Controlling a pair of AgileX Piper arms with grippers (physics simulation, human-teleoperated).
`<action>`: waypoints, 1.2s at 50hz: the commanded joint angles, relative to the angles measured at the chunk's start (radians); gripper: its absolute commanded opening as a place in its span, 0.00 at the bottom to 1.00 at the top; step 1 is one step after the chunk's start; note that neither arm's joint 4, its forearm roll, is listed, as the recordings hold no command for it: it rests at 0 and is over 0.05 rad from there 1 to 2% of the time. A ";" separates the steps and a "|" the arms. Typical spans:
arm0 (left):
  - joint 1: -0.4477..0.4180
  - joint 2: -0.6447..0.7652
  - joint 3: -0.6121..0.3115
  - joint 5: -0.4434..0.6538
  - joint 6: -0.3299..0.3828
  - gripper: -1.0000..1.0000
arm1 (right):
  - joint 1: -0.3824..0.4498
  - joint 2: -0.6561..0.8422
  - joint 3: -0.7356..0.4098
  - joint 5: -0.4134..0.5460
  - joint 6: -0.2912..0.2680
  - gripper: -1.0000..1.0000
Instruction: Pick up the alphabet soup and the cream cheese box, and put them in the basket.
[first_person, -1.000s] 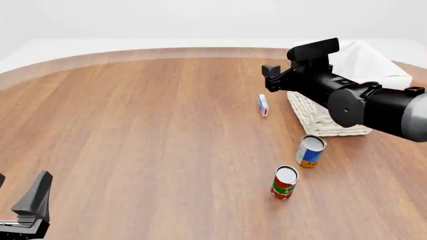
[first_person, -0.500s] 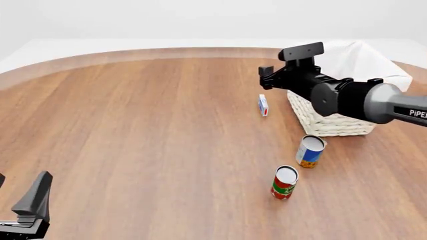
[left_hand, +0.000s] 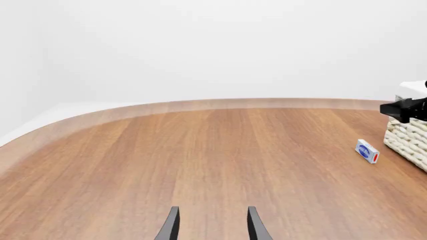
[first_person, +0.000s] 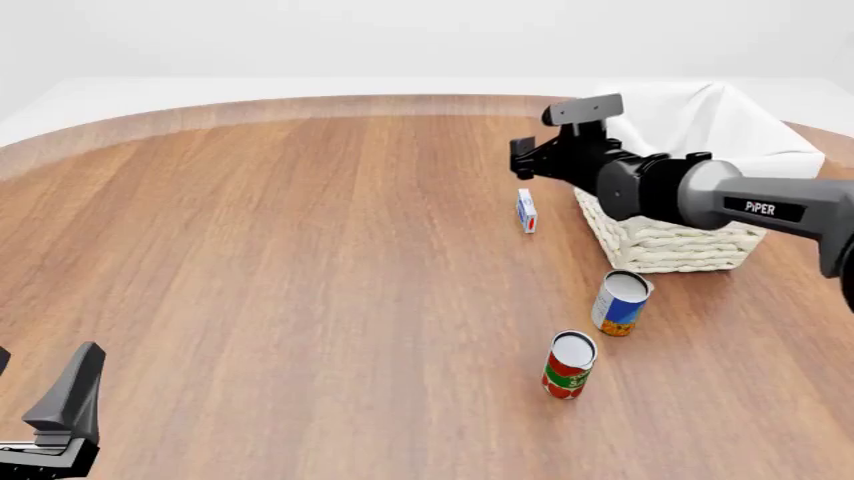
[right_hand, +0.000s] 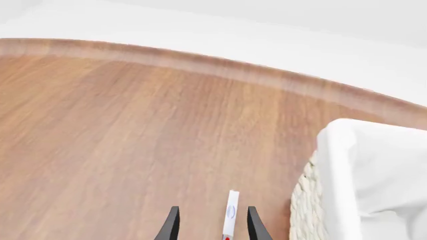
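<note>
The cream cheese box (first_person: 526, 211) stands on edge on the table, just left of the basket (first_person: 674, 245). My right gripper (first_person: 526, 159) hovers open a little above and behind the box. In the right wrist view the box (right_hand: 231, 214) shows edge-on between the open fingers (right_hand: 172, 225), beyond their tips, with nothing held. The alphabet soup (first_person: 621, 303) stands in front of the basket, nearer to me. My left gripper (first_person: 47, 362) rests open at the near left corner, far from everything. Its wrist view shows the box (left_hand: 367, 151) and the basket (left_hand: 408, 142) in the distance.
A red and green can (first_person: 570, 365) stands just in front of the alphabet soup. White cloth (right_hand: 373, 175) folds over the basket's rim. The table's curved far edge (first_person: 334, 104) runs behind the right gripper.
The right arm has reached further forward and lower, bringing its gripper a little left and closer over the cream cheese box. The left arm and the objects have not moved.
</note>
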 joint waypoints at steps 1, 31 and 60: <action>0.000 0.000 0.000 0.000 0.000 1.00 | -0.007 0.082 -0.066 0.013 0.014 1.00; 0.000 0.000 0.000 0.000 0.000 1.00 | -0.038 0.211 -0.151 0.059 0.016 1.00; 0.000 0.000 0.000 0.000 0.000 1.00 | -0.039 0.337 -0.246 0.101 0.022 1.00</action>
